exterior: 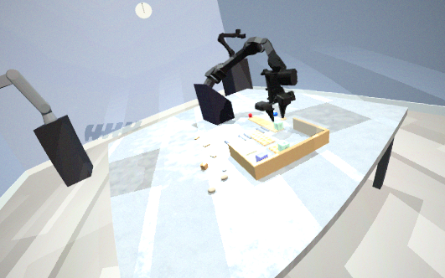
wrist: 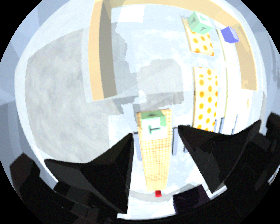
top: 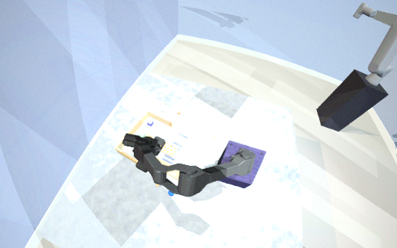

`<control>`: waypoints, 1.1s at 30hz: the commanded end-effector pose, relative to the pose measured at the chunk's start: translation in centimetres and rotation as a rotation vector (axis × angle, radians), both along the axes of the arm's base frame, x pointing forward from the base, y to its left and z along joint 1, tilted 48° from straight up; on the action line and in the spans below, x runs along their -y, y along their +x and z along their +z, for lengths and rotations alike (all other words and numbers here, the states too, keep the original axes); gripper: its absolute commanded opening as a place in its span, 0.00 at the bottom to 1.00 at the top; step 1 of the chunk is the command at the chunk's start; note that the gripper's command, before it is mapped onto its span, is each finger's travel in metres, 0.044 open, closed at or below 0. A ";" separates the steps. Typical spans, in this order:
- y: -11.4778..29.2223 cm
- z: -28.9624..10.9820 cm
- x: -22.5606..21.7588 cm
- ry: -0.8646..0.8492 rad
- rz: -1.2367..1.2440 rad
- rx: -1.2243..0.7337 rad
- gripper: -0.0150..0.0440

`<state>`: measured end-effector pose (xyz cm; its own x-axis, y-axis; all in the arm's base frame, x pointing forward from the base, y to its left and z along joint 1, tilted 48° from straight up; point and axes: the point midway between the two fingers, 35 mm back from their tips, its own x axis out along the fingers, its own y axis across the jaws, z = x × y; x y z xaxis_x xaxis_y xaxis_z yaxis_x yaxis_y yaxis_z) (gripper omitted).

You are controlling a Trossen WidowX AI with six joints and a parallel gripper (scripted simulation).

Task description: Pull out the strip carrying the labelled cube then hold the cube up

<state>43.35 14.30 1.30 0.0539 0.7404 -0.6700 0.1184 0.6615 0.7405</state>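
Pale table (exterior: 268, 218), cube (wrist: 153, 123) label readable, pincer (wrist: 157, 163) half-open.

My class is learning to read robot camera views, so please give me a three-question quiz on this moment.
1. True or false: the gripper is holding a cube.
2. In the wrist view, what shows between the fingers? A) a tan strip carrying a green cube B) a blue ball C) the tray's wall
3. Fill in: the small marker at that strip's near end is ____.

Key: 1 false; 2 A; 3 red.
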 end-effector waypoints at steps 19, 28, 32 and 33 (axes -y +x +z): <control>0.0 -2.4 -2.7 0.001 0.000 -0.010 0.68; 0.1 -2.2 -2.6 0.004 0.003 -0.004 0.49; 0.1 -2.2 -2.6 0.004 0.003 -0.004 0.44; 0.1 -2.2 -2.6 0.004 0.003 -0.004 0.43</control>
<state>43.41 16.86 -0.94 0.0494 0.7433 -0.6671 0.1206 0.6586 0.7428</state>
